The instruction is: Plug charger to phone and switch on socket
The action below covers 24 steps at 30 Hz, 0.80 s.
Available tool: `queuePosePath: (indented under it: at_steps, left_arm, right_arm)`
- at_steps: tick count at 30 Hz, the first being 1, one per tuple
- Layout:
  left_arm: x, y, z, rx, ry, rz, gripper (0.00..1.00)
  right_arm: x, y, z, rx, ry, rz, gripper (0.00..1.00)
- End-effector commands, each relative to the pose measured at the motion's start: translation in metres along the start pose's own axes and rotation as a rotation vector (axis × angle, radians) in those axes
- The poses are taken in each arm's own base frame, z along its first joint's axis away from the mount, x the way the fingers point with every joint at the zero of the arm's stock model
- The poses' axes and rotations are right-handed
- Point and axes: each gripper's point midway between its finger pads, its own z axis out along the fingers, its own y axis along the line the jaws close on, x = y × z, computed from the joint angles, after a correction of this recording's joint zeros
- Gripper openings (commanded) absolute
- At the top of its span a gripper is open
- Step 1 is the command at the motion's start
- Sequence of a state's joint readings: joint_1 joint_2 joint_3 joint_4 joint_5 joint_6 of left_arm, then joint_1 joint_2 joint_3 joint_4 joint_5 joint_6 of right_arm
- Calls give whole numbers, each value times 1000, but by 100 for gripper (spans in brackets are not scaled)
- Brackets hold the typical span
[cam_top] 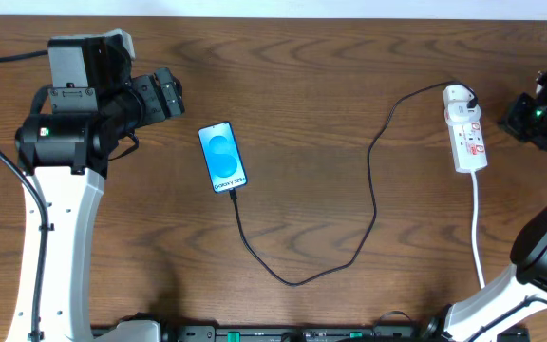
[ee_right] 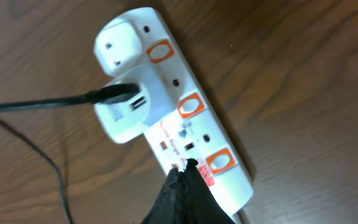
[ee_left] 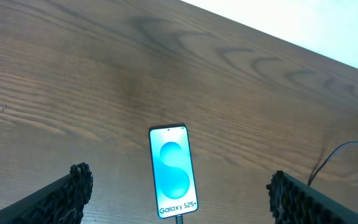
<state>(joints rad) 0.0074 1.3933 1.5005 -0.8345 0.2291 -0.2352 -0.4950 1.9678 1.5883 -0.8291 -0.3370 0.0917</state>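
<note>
The left gripper's fingers (ee_left: 73, 191) are black with a rough, grainy padding. They stand far apart at the two lower corners of the left wrist view and grasp nothing. Between them and a little ahead, the phone (ee_left: 173, 171) lies flat on the table (ee_left: 55, 74), which is dark brown wood with a wavy grain. The phone is a slim rectangle with rounded corners and its blue screen shows a pale round shape. From above, the left gripper (cam_top: 167, 93) hovers to the upper left of the phone, apart from it. The right gripper (ee_right: 184, 169) is clenched into one black point and holds nothing. In its own view this point overlaps the near end of the socket (ee_right: 166, 68), beside an orange-framed switch (ee_right: 219, 162); I cannot tell if it touches. The socket is a long white plastic strip with rounded ends, at the right part of the table. A white adapter (ee_right: 120, 115) sits in it. The charger (cam_top: 373, 190), a thin black cable, goes from this adapter in a wide loop to the bottom edge of the phone. A thick white cord (cam_top: 478, 228) leaves the socket toward the near table edge.
</note>
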Motion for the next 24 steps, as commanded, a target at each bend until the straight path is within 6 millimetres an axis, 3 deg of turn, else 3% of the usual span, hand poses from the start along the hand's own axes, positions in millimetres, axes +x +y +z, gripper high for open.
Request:
queuePosePath:
  at_steps: [1, 4, 14, 24]
  left_arm:
    - [-3, 2, 0, -14, -5, 7, 93]
    - [-3, 2, 0, -14, -5, 7, 93]
    - [-3, 2, 0, -14, -5, 7, 93]
    - [-3, 2, 0, -14, -5, 7, 93]
  right_arm:
    - [-1, -8, 15, 9, 14, -22, 1]
    - [2, -15, 33, 10, 37, -25, 1]
    - [2, -24, 63, 9, 46, -40, 1]
    - [-9, -20, 65, -14, 4, -54, 1]
